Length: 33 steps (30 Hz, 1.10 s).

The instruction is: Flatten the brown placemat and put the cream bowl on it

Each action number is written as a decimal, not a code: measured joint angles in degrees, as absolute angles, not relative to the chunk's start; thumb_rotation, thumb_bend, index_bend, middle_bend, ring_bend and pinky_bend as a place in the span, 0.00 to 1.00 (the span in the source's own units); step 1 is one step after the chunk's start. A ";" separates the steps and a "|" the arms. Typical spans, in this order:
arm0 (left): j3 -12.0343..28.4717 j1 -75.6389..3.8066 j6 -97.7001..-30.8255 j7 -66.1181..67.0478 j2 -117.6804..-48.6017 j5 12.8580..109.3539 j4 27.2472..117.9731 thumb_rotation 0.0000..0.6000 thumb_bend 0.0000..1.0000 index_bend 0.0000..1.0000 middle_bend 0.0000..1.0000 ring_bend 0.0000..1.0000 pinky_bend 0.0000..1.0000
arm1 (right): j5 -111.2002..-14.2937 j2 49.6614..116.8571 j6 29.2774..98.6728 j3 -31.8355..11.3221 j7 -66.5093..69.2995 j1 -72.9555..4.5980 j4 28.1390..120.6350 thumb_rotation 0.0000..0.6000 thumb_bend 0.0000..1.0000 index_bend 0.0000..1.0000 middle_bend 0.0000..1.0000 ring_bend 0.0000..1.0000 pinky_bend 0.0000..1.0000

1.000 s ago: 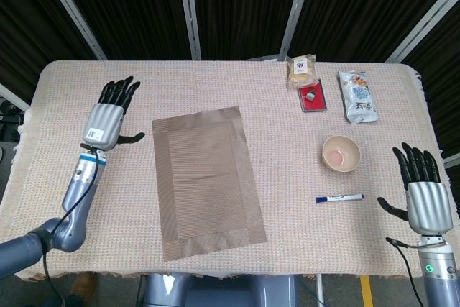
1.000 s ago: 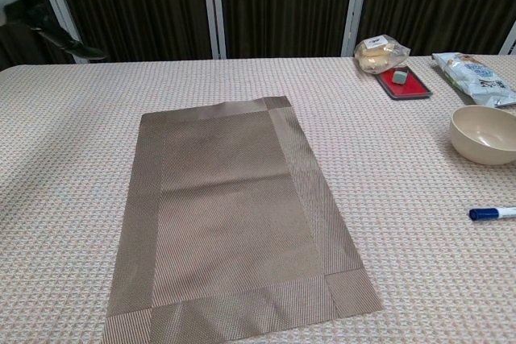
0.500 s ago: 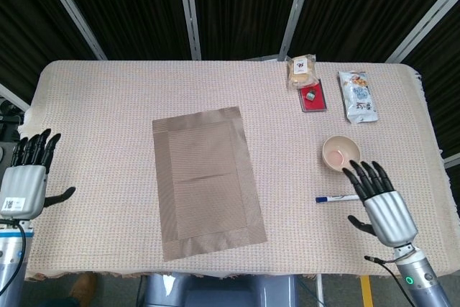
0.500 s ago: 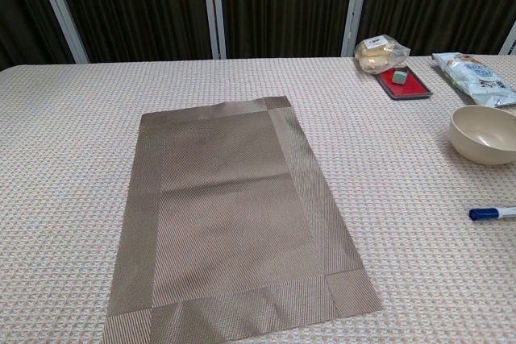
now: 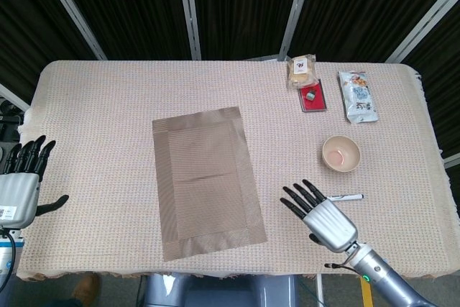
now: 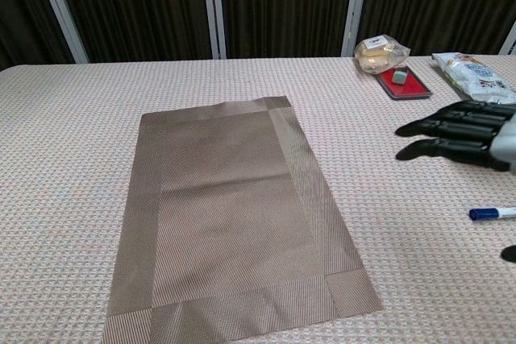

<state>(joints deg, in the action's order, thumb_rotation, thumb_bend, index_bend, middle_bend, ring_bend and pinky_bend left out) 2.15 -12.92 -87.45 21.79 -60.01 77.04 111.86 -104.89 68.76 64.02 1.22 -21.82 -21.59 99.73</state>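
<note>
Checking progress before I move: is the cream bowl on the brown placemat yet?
No, the cream bowl sits on the tablecloth, right of the brown placemat.

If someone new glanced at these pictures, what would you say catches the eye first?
The brown placemat lies flat in the middle of the table, nothing on it. The right hand, open with fingers spread, hovers between the placemat and the cream bowl, which sits off to the right beside a blue-capped marker.

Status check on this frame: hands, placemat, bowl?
Both hands open and empty: left hand off the table's left edge, right hand near the pen. Brown placemat lies flat. Cream bowl not yet on it.
</note>
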 measured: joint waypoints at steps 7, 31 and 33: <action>2.67 -12.76 -86.36 20.66 -59.92 77.30 111.21 1.00 0.00 0.00 0.00 0.00 0.00 | -105.60 75.94 60.71 1.10 -26.88 -24.13 96.60 1.00 0.00 0.14 0.00 0.00 0.00; 4.04 -12.59 -83.15 20.31 -60.64 76.23 109.61 1.00 0.00 0.00 0.00 0.00 0.00 | -99.72 85.96 55.16 2.10 -33.84 -27.32 91.51 1.00 0.00 0.14 0.00 0.00 0.00; 4.06 -12.55 -83.04 20.38 -60.72 76.24 109.53 1.00 0.00 0.00 0.00 0.00 0.00 | -99.21 86.71 54.75 1.90 -34.84 -27.69 91.42 1.00 0.00 0.14 0.00 0.00 0.00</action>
